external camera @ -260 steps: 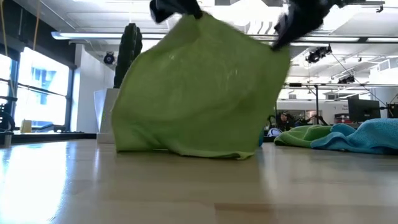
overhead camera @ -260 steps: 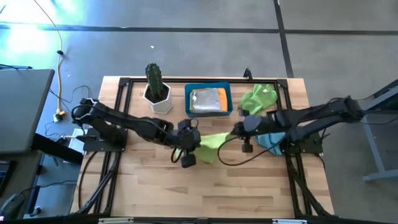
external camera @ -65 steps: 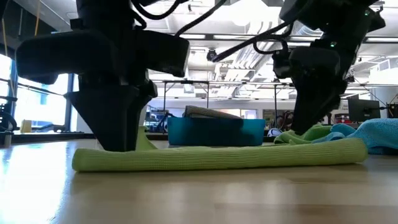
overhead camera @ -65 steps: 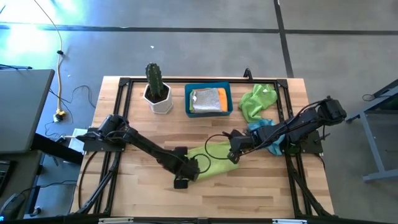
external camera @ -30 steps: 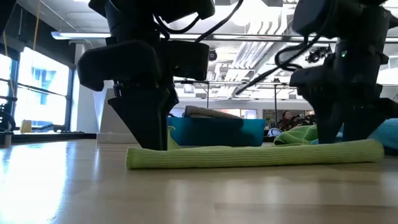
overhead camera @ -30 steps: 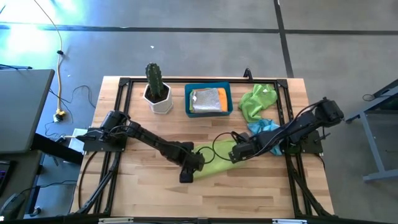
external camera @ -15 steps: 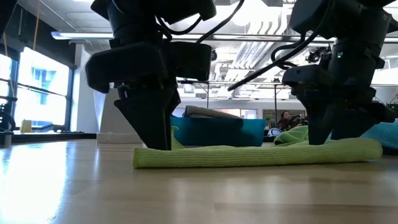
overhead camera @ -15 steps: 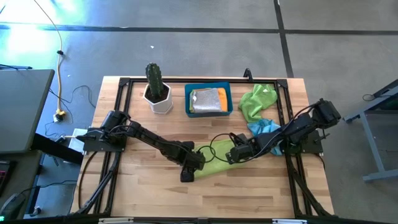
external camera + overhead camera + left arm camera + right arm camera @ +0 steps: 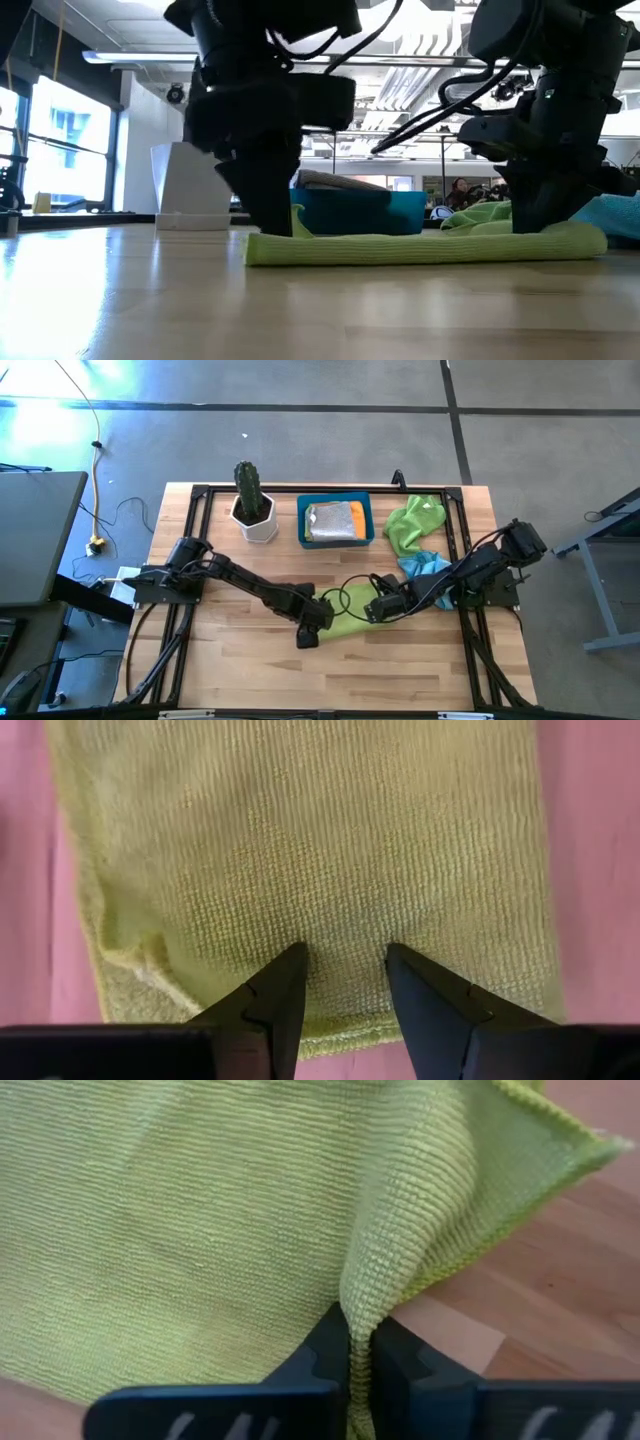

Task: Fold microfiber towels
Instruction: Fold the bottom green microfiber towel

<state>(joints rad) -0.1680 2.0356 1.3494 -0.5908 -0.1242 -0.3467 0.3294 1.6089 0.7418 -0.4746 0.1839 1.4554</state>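
A lime green microfiber towel lies as a long, flat folded strip on the wooden table, also seen in the low view. My left gripper stands at the strip's left end, its fingers apart, pointing down on the cloth. My right gripper is at the strip's right end, shut on a raised ridge of the cloth. My left gripper sets both open fingertips on the towel's top face, close to its end edge. It comes steeply from above. The cloth lies flat under and between the tips, on the table. My right gripper pinches a raised ridge of the towel between its two fingers, close to the cloth's edge and below a corner. The fingers point steeply down. The ridge stands up from the fingers while the rest of the towel lies on the table.
A blue bin at the back holds folded grey and orange cloths. A cactus in a white pot stands left of it. A green towel heap and a light blue towel lie at the right. Black frame rails edge the table.
My right gripper has shut on the towel's right end, which now rises in a small ridge between its fingers. My left gripper has gone toward the table's right edge, and the towel's left end has slid that way with it, so the strip looks shorter.
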